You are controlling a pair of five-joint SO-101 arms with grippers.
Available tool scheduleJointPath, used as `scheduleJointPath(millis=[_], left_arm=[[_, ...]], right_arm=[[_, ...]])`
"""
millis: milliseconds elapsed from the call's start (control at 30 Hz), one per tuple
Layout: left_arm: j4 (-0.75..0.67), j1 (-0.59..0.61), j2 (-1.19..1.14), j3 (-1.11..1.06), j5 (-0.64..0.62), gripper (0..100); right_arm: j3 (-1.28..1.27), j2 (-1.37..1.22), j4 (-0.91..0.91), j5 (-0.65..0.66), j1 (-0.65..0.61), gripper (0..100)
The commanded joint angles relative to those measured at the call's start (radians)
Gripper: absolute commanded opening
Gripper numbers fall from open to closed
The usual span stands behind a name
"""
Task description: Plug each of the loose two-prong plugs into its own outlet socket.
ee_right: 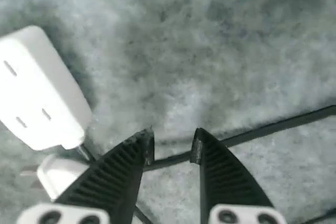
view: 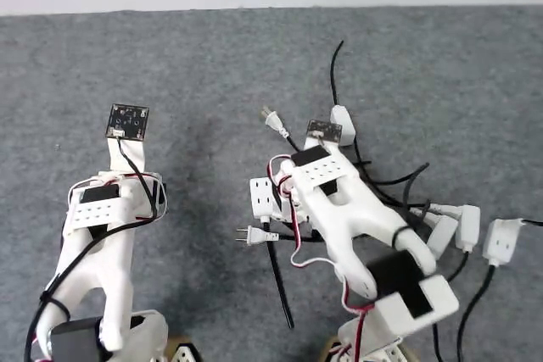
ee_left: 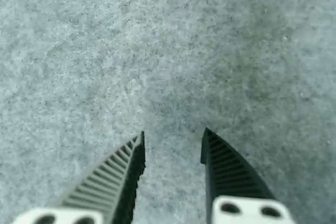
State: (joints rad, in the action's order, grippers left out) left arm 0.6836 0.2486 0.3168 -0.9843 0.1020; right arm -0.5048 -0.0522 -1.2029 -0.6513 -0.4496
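Note:
In the right wrist view my right gripper (ee_right: 171,141) stands open just above the carpet, with a thin black cord (ee_right: 252,132) running between its fingertips. Beside it lies a white outlet socket (ee_right: 42,93), slots facing up, and a white two-prong plug (ee_right: 55,176) close against it. My left gripper (ee_left: 172,139) is open over bare carpet and holds nothing. From above, one loose plug (view: 271,119) lies beyond the right arm (view: 339,201), another plug (view: 249,235) lies beside a socket block (view: 264,197), and the left arm (view: 102,218) stands apart at the left.
More white socket blocks (view: 342,119) (view: 467,226) (view: 501,240) and tangled black cords (view: 278,281) crowd the carpet around the right arm. The grey carpet (view: 195,65) lies open around the left arm and toward the back.

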Motion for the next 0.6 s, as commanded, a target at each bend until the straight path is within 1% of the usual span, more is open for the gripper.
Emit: scheduleJointPath(millis=[0,167,200,367,433,500,567], left_arm=[[-0.023,0.009,0.003,0.024,0.006,17],[-0.023,0.009,0.003,0.024,0.008,17],[-0.023,0.008,0.003,0.024,0.008,17],[-0.023,0.006,0.003,0.024,0.008,17],[-0.023,0.005,0.003,0.024,0.008,17],[-0.023,0.003,0.003,0.024,0.008,17],[-0.023,0.002,0.003,0.024,0.008,17]], right_arm=[[0.068,0.116,-0.051,-0.006,0.019,12.0],[0.068,0.160,-0.090,-0.003,0.056,12.0],[0.068,0.156,-0.096,0.014,0.056,12.0],[-0.005,0.111,-0.099,0.196,0.048,11.5],[-0.034,0.099,-0.088,0.310,0.039,11.4],[-0.044,0.099,-0.073,0.493,0.042,11.4],[-0.048,0.099,-0.070,0.703,0.051,11.4]])
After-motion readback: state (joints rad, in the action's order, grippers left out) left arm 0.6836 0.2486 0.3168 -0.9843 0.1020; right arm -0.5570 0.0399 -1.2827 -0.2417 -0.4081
